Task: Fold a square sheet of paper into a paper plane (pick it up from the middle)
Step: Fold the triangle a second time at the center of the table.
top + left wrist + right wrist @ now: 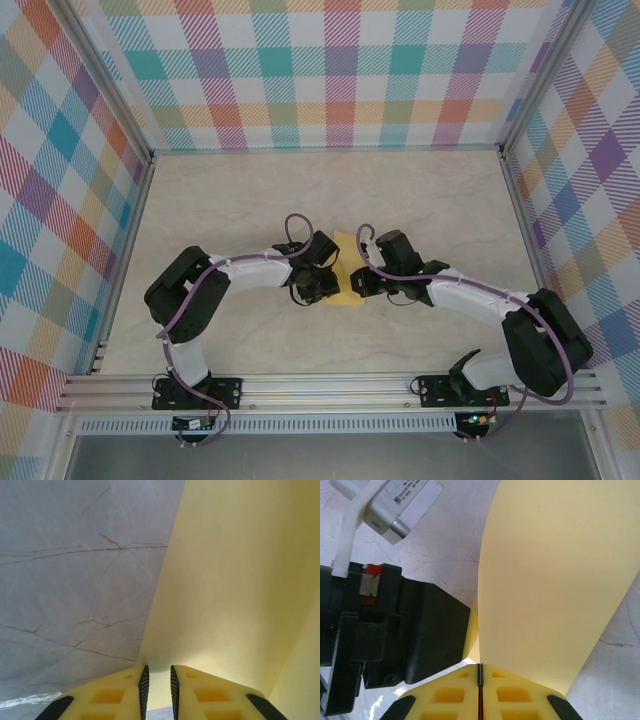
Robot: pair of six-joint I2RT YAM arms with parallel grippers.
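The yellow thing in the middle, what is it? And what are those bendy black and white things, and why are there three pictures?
Those are two robot arms, a left arm and a right arm. The top picture looks down from above. The other two come from little cameras on each arm's wrist. The yellow thing is a square sheet of paper, curving up over the pale table. The right gripper pinches it, fingers shut. The left gripper has the paper's edge between its jaws, which stand slightly apart.

My left arm and right arm both curl inward, wrists almost meeting. The right gripper is clamped tight on the thin yellow sheet of paper. The left gripper has its jaws a narrow gap apart.
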